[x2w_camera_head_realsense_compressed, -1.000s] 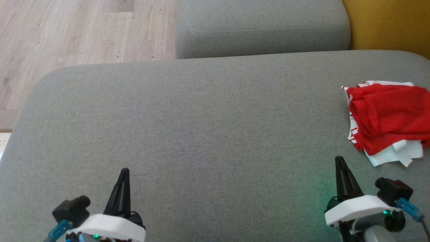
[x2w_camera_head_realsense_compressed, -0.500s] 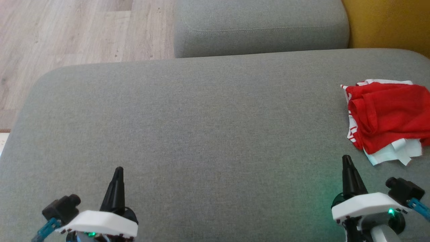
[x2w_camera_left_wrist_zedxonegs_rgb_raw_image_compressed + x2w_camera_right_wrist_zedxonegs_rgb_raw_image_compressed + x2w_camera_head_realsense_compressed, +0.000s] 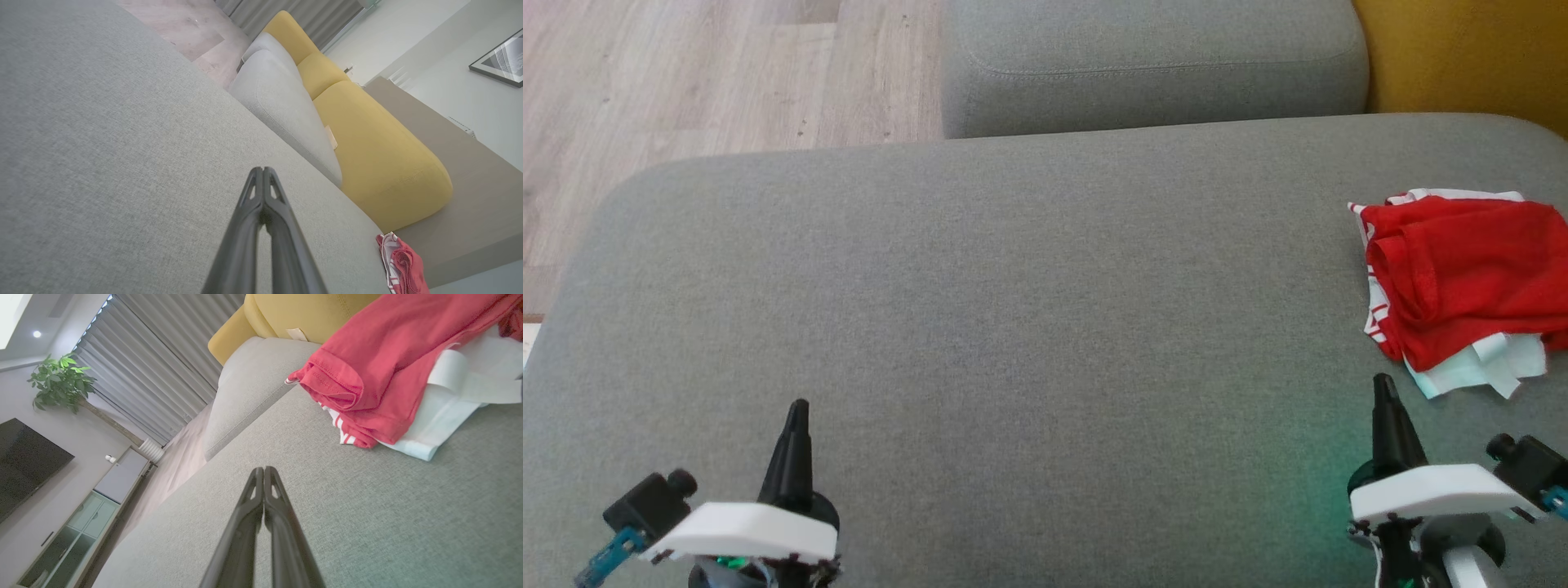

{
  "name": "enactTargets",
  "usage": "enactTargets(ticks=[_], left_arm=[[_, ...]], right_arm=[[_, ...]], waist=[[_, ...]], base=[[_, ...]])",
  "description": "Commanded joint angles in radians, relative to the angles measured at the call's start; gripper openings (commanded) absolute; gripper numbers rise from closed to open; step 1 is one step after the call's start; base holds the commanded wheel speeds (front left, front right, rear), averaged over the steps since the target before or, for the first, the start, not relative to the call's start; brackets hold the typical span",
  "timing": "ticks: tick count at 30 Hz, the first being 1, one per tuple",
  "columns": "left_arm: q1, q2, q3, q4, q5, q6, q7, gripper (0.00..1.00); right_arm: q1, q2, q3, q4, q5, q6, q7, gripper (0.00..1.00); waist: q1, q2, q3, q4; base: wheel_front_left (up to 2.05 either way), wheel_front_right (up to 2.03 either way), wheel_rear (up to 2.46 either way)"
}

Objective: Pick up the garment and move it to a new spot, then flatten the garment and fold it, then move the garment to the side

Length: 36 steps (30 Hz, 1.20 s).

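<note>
we see a wide grey woven-fabric seat cushion (image 3: 1013, 286) spread beneath the left pincer (image 3: 798, 408) and the right pincer (image 3: 1382, 382), running far ahead of their tips and out to either side of them. beyond it, ahead of the space between the two pincers, sits a smaller grey fabric cushion block (image 3: 1152, 73) with a stitched seam. ahead and to the right of the right pincer, a mustard-yellow upholstered sofa piece (image 3: 1462, 57) stands against that block. ahead and to the left of the left pincer lies a pale wooden plank floor (image 3: 686, 82). in the right wrist view, far past that pincer's tips, we make out grey pleated curtains (image 3: 163, 355), a dark flat screen (image 3: 24, 465) on the wall and a green leafy potted plant (image 3: 61, 375). the task's thing, a crumpled red and white cloth garment (image 3: 1462, 278), lies in a loose heap on the wide cushion near its right end. it is just ahead and to the right of the right pincer, near its tips but apart from them. red cloth lies on top, with white layers and a red-striped white edge poking out below. from the left pincer it is well apart, off to the right across the cushion. the left pincer hovers over the near part of the cushion with its two long dark fingers (image 3: 241, 245) pressed together tip to tip. the right pincer stands likewise, its fingers (image 3: 241, 539) together and gripping nothing.
</note>
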Motion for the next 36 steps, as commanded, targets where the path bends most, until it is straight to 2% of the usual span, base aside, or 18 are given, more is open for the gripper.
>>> enactTargets(ticks=[1,36], left_arm=[[-0.064,0.012,0.022,-0.027,-0.023,-0.005,0.007,0.00],[-0.114,0.015,0.094,0.003,-0.379,-0.022,0.106,0.00]], right_arm=[[-0.055,-0.003,0.001,-0.041,0.027,0.000,0.008,0.00],[-0.065,-0.003,-0.048,-0.084,0.415,-0.001,0.103,0.00]], waist=[[0.0000,0.0000,0.000,0.000],[0.0000,0.0000,0.012,-0.013]], base=[[0.00,0.00,0.00],[0.00,0.00,0.00]])
